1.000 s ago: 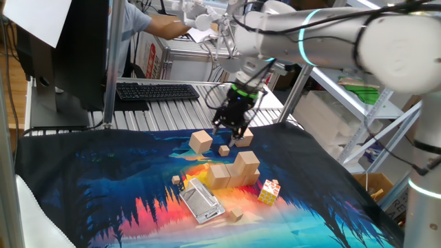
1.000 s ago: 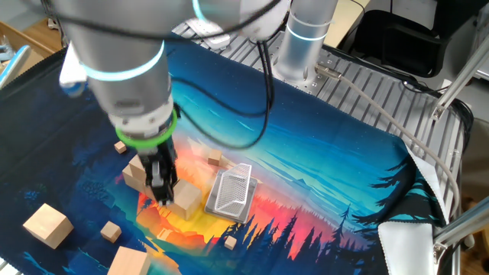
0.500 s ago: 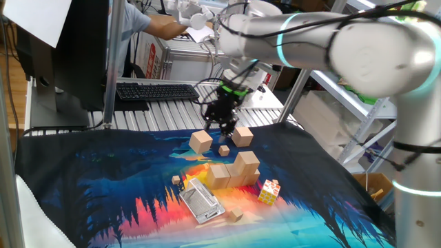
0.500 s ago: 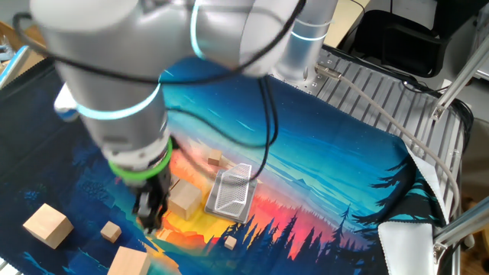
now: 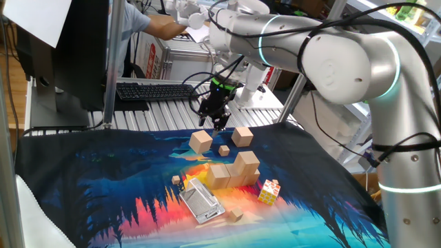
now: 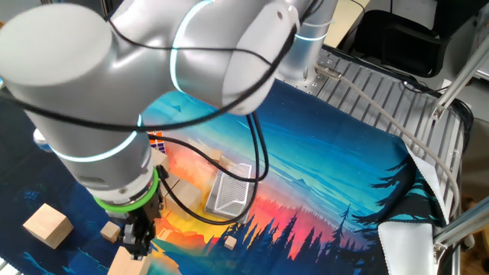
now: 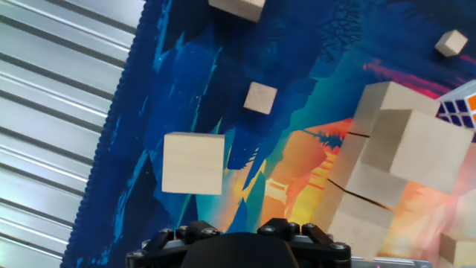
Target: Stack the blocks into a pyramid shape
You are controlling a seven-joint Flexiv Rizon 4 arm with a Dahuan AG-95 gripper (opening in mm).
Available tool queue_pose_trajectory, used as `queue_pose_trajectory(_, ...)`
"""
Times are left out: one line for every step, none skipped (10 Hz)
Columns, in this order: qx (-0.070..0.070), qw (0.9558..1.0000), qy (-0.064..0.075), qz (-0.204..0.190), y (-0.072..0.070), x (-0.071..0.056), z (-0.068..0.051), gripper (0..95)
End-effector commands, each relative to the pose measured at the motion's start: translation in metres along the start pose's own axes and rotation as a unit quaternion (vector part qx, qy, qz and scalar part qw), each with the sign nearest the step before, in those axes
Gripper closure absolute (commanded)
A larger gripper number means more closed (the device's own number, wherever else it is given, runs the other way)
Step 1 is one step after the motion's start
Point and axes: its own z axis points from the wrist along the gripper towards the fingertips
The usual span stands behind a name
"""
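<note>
Four tan wooden blocks form a cluster (image 5: pixel 234 172) at the middle of the cloth, three in a row with one (image 5: pixel 247 162) on top. Two more blocks lie loose behind it, one on the left (image 5: pixel 200 141) and one on the right (image 5: pixel 242 136). My gripper (image 5: pixel 213 122) hovers above the left one, open and holding nothing. In the other fixed view it (image 6: pixel 137 241) hangs over the same block (image 6: pixel 47 225) (image 6: pixel 126 263), and my arm hides most of the cluster. The hand view shows one loose block (image 7: pixel 193 164) just ahead and the cluster (image 7: pixel 394 160) to the right.
A multicoloured puzzle cube (image 5: pixel 269 191) sits right of the cluster. A metal grater-like object (image 5: pixel 201 201) lies in front of it. Tiny wooden cubes are scattered about (image 5: pixel 224 149) (image 5: pixel 235 215) (image 5: pixel 177 180). A keyboard (image 5: pixel 157 91) lies on the slatted table behind the cloth.
My gripper has moved left and back, from near the right loose block to above the left one. The blocks have not moved.
</note>
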Motion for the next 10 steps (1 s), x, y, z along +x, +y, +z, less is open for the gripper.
queue_pose_trajectory(-0.002, 0.9999, -0.008, 0.007, 0.000, 0.001, 0.001, 38.0)
queue_pose_trajectory(-0.002, 0.9999, -0.011, 0.011, 0.001, 0.000, 0.002, 38.0)
queue_pose_trajectory(-0.004, 0.9997, -0.015, 0.020, 0.004, 0.000, 0.003, 38.0)
queue_pose_trajectory(-0.004, 0.9995, -0.022, 0.022, 0.006, 0.001, 0.005, 38.0)
queue_pose_trajectory(-0.004, 0.9990, -0.033, 0.030, 0.008, 0.002, 0.009, 38.0)
queue_pose_trajectory(-0.002, 0.9988, -0.040, 0.029, 0.009, 0.002, 0.010, 38.0)
queue_pose_trajectory(-0.001, 0.9986, -0.043, 0.029, 0.011, 0.003, 0.012, 38.0)
queue_pose_trajectory(0.001, 0.9987, -0.042, 0.030, 0.011, 0.003, 0.012, 38.0)
queue_pose_trajectory(0.003, 0.9987, -0.040, 0.031, 0.011, 0.003, 0.012, 38.0)
queue_pose_trajectory(0.006, 0.9988, -0.038, 0.030, 0.011, 0.003, 0.012, 38.0)
